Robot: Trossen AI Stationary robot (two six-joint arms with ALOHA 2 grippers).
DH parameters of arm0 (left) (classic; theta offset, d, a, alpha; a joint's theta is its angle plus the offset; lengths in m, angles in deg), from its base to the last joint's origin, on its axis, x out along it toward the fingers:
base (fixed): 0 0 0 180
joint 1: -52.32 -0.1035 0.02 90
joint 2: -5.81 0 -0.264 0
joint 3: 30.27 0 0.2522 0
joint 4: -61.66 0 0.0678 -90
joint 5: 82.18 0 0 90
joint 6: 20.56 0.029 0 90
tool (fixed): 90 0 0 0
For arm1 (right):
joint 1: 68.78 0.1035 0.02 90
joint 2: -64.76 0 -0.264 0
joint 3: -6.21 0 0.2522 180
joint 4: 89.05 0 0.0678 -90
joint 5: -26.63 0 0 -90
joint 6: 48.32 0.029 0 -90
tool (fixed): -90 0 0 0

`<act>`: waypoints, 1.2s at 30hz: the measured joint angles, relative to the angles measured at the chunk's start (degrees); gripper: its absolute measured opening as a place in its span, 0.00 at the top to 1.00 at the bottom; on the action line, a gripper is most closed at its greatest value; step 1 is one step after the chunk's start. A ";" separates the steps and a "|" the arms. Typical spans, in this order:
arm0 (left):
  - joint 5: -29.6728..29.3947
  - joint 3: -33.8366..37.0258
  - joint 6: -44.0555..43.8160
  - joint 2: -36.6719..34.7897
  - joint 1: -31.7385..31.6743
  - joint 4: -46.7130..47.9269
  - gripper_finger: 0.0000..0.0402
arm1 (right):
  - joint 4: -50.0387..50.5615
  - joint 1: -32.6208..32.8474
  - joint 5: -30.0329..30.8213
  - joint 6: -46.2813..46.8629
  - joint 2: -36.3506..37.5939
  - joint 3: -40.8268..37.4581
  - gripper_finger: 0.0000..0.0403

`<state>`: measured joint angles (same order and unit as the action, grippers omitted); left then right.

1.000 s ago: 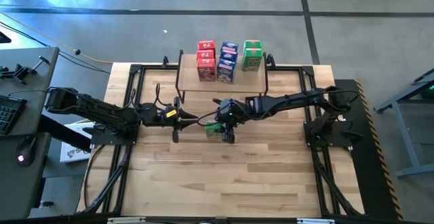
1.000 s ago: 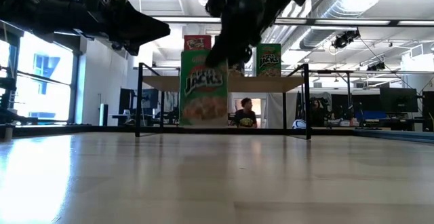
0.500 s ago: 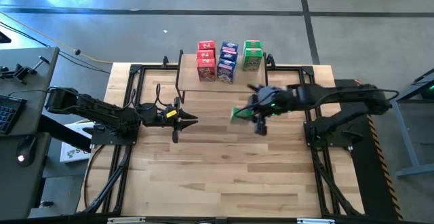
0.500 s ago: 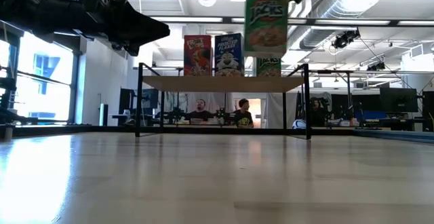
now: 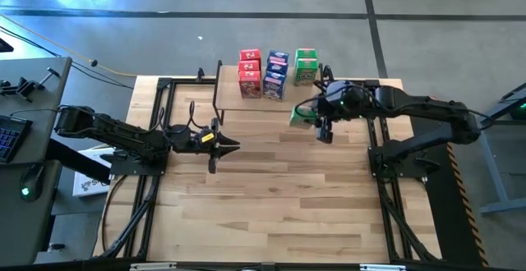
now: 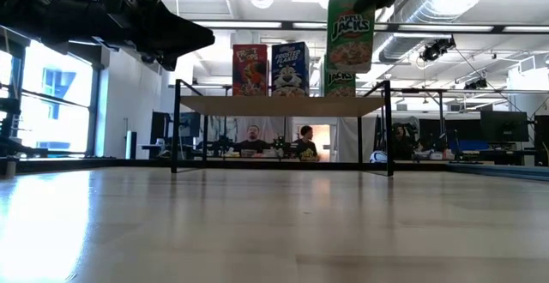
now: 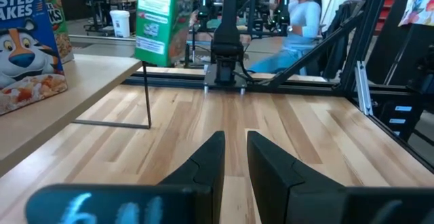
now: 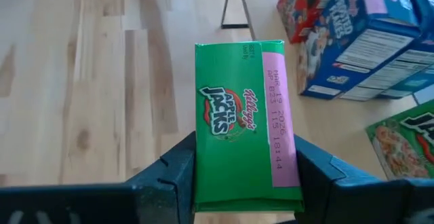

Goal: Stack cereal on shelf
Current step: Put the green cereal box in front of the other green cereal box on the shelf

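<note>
The left claw (image 5: 233,145) waits well above the table (image 5: 271,213), fingers nearly together and holding nothing. Farther on, the right claw (image 8: 245,176) clamps a green cereal box (image 8: 245,122) across its two broad faces, carried in the air just beside the shelf (image 6: 283,105). Light, hollow card, it should dent under a hard squeeze, so the flat sides suit it best. The low view shows the box hanging above the shelf board; the overhead view instead shows the red (image 5: 250,71), blue (image 5: 276,73) and green (image 5: 306,66) boxes already stacked there
</note>
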<state>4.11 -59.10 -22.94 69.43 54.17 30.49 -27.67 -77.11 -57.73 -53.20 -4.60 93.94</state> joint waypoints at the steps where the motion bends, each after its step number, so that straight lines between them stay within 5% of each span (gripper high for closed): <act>1: 0.00 0.00 0.00 0.00 0.00 0.01 0.87 | 0.00 -0.51 -0.05 -0.24 0.01 0.00 0.62; 14: -0.23 0.00 0.07 0.00 -0.09 0.04 0.87 | -0.24 -9.85 -0.37 -10.13 -1.42 0.00 0.62; 23: -0.68 0.02 0.05 0.00 -0.09 0.07 0.87 | -3.11 -18.41 -5.89 -15.75 -2.52 0.00 0.62; 36: -0.85 0.02 0.04 0.00 -0.09 0.09 0.87 | -4.28 -20.95 -3.17 -14.83 -6.30 0.00 0.61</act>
<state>3.26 -59.08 -22.89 69.43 54.08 30.58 -31.95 -98.06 -60.90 -68.03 -10.90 93.94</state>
